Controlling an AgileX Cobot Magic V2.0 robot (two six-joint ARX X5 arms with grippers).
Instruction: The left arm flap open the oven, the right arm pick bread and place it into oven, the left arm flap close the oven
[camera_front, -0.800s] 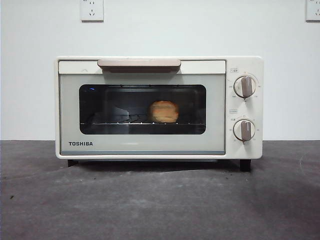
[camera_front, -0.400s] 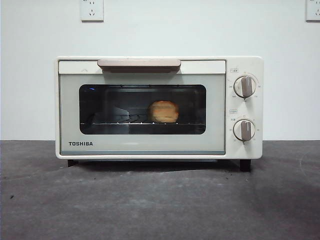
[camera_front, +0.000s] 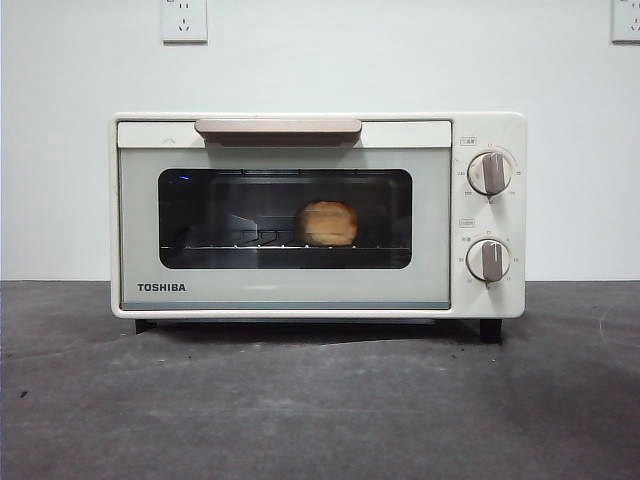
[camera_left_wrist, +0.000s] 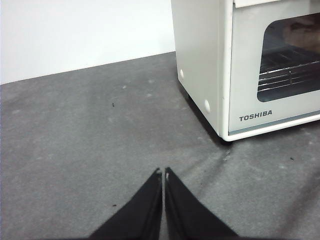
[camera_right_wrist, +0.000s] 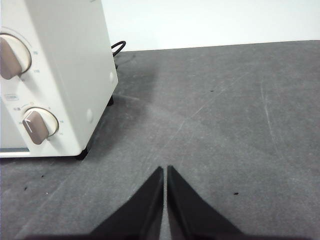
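Observation:
The cream-white TOSHIBA oven (camera_front: 318, 214) stands on the dark table with its door shut and the beige handle (camera_front: 278, 127) at the top. Through the dark glass the golden bread (camera_front: 327, 223) rests on the wire rack, right of the window's middle. My left gripper (camera_left_wrist: 163, 174) hovers shut and empty over the table, off the oven's (camera_left_wrist: 250, 65) left front corner. On the other side, my right gripper (camera_right_wrist: 165, 171) is also shut and empty, off the oven's (camera_right_wrist: 55, 75) knob side. Neither gripper shows in the front view.
Two beige knobs (camera_front: 490, 173) (camera_front: 488, 260) sit on the oven's right panel. A black power cord (camera_right_wrist: 118, 47) runs behind the oven. A white wall with sockets (camera_front: 183, 20) backs the grey table (camera_front: 320, 400).

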